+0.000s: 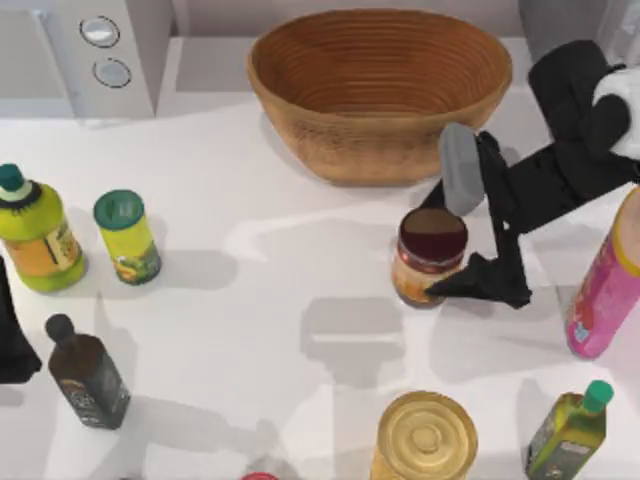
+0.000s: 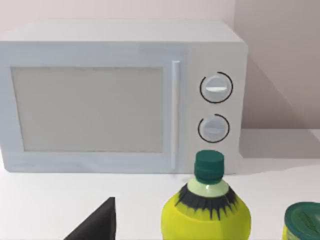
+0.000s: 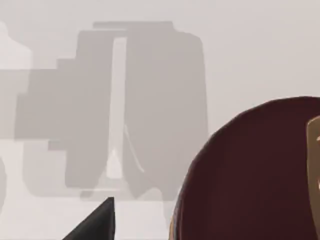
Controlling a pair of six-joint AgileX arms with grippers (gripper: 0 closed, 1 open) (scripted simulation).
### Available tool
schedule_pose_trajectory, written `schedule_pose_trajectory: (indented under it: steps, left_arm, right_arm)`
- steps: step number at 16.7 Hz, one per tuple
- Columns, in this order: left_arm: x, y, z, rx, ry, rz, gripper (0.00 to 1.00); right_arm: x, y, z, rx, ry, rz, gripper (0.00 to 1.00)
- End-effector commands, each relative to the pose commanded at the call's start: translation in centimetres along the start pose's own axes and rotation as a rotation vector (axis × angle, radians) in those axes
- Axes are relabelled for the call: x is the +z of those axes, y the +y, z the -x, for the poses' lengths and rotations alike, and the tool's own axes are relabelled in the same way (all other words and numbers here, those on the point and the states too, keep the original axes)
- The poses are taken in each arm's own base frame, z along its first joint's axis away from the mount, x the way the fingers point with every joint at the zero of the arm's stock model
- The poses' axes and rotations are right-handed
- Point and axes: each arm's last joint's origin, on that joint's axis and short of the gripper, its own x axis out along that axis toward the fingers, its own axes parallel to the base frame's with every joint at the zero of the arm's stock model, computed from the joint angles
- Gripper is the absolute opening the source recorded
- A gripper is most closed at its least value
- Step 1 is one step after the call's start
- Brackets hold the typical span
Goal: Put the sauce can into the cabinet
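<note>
- Far left edge of table: left arm parked, dark sliver of left gripper in top view; finger state impossible to tell.
- Left rear: pale box with two round knobs; not the target unit. Same box seen face-on in left wrist view.
- Left side, undisturbed: yellow-green bottle, green-lidded yellow can, dark bottle.
- Centre rear: wicker basket, nothing seen inside.
- Right of centre: sauce can upright on table, maroon top showing, just in front of basket.
- Right gripper at the can: fingers apart, one grey pad behind the can toward the basket, one dark finger low at the can's right side, seemingly touching the label. Not judged clamped; can looks still seated on table.
- Front: gold-topped can, green-capped bottle; far right, pink bottle close to the arm's path.
- Rear right corner: dark grey panel, presumably cabinet, largely hidden behind right arm.
- Progress: early. Approach not quite done; closing, lifting, carrying to cabinet and release all outstanding.
</note>
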Motion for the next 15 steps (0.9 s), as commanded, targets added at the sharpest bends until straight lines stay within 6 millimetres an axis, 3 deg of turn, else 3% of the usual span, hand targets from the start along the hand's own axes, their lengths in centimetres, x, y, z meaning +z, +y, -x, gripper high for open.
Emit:
schedule_pose_trajectory:
  steps: [3,6,10,14,15]
  left_arm:
    - [0.0,0.0,0.0,0.000,0.000,0.000,1.00]
    - [0.0,0.0,0.0,0.000,0.000,0.000,1.00]
    - [0.0,0.0,0.0,0.000,0.000,0.000,1.00]
    - [0.0,0.0,0.0,0.000,0.000,0.000,1.00]
    - [0.0,0.0,0.0,0.000,0.000,0.000,1.00]
  right_arm:
    - [1.0,0.1,-2.1,-0.001,-0.004,-0.002,1.00]
    - [0.4,0.1,-3.6,-0.001,-0.007,0.002,1.00]
    - [-1.9,-0.3,-4.1,0.000,-0.006,0.001,1.00]
    - [-1.9,-0.3,-4.1,0.000,-0.006,0.001,1.00]
    - [-1.9,-0.3,-4.1,0.000,-0.006,0.001,0.92]
